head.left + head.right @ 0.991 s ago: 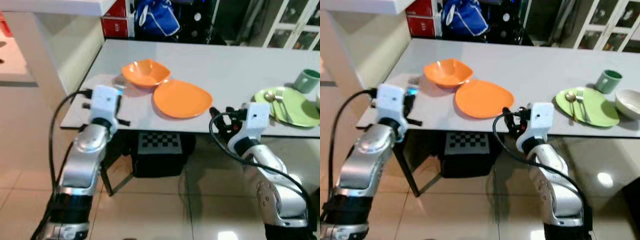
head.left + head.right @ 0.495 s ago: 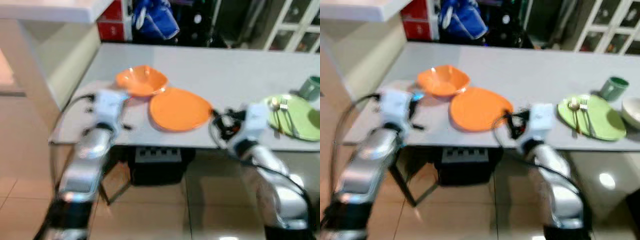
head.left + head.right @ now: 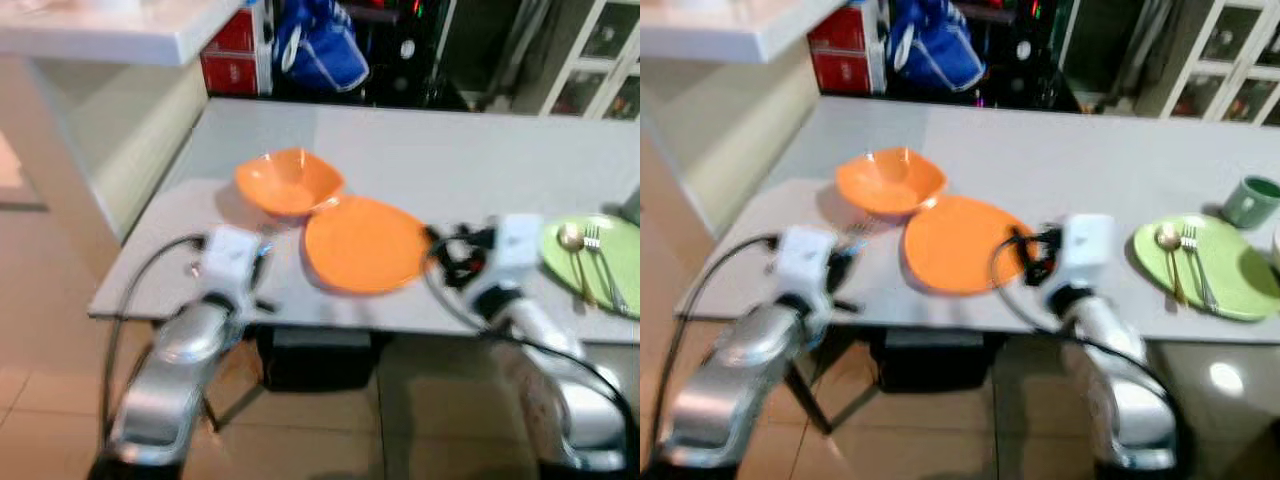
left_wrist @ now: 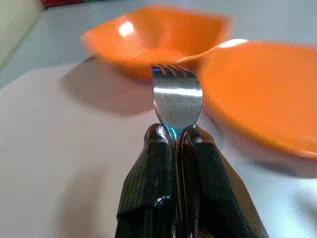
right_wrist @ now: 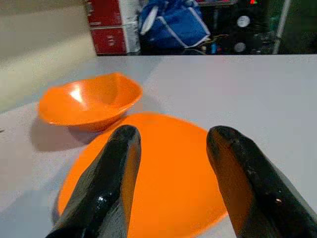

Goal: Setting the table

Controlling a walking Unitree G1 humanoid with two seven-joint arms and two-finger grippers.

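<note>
Tiled floor lay nearest, under the front edge of a pale grey desk (image 3: 500, 150) that both silver arms reached over. At that edge the left pincer (image 4: 173, 136) was pressed together on a fork (image 4: 177, 96), tines pointing ahead toward the gap where bowl and plate met. The right pincer (image 5: 173, 144) stood spread and held nothing, poised at the near rim of the plate (image 5: 148, 173).

Just beyond both pincers lay the orange plate, between them in the head views, with the orange bowl (image 3: 288, 181) behind it and ahead of the left pincer, its rim touching or overlapping the plate's. Well off beyond the right pincer's outer side sat a green plate (image 3: 1210, 265) carrying a spoon (image 3: 1170, 258) and a second fork (image 3: 1196, 262), with a green cup (image 3: 1252, 198) just past it. Farther back, past the desk, stood a blue bag (image 3: 318, 52), red boxes (image 3: 232, 55) and a glass-fronted cabinet (image 3: 1210, 50).

By my reading, the step in hand was bringing the fork to the orange setting, which had no cutlery yet. The next move would call for lowering the fork flat onto bare desk just beside the plate, on the left pincer's side, then parting the fingers without nudging plate or bowl.
</note>
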